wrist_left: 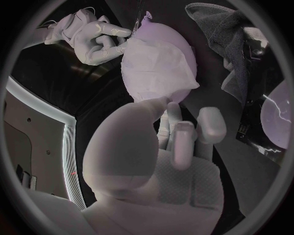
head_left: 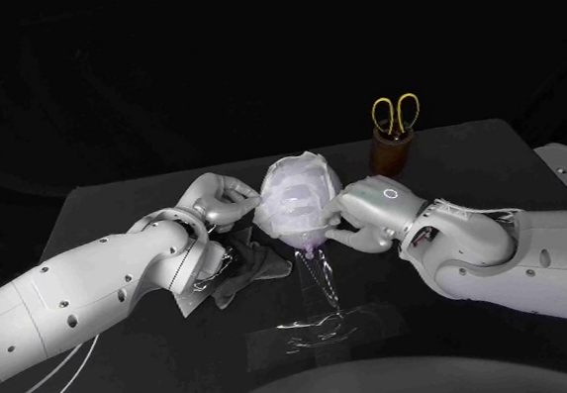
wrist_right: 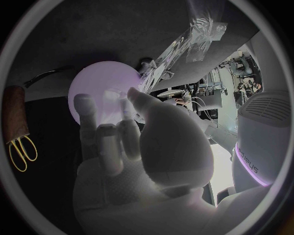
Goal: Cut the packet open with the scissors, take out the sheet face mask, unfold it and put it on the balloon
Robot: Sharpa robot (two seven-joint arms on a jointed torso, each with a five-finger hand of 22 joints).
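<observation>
Left hand (head_left: pixel 221 202) and right hand (head_left: pixel 359 208) flank the balloon (head_left: pixel 296 202); scissors (head_left: pixel 395 115) stand in holder (head_left: pixel 393 153).

Matt black table (head_left: pixel 127 205), no pattern on it. The round rubber balloon (head_left: pixel 309 237) is pale lilac, and the thin sheet face mask (head_left: pixel 292 190) over its top is milky white. The metal scissors (head_left: pixel 395 115) have bright yellow handle loops above a dark brown cylindrical holder (head_left: pixel 393 152). The left hand (head_left: pixel 215 203) and right hand (head_left: pixel 362 208) are plain silver-grey, on the glossy white left arm (head_left: pixel 69 299) and right arm (head_left: pixel 553 261).
</observation>
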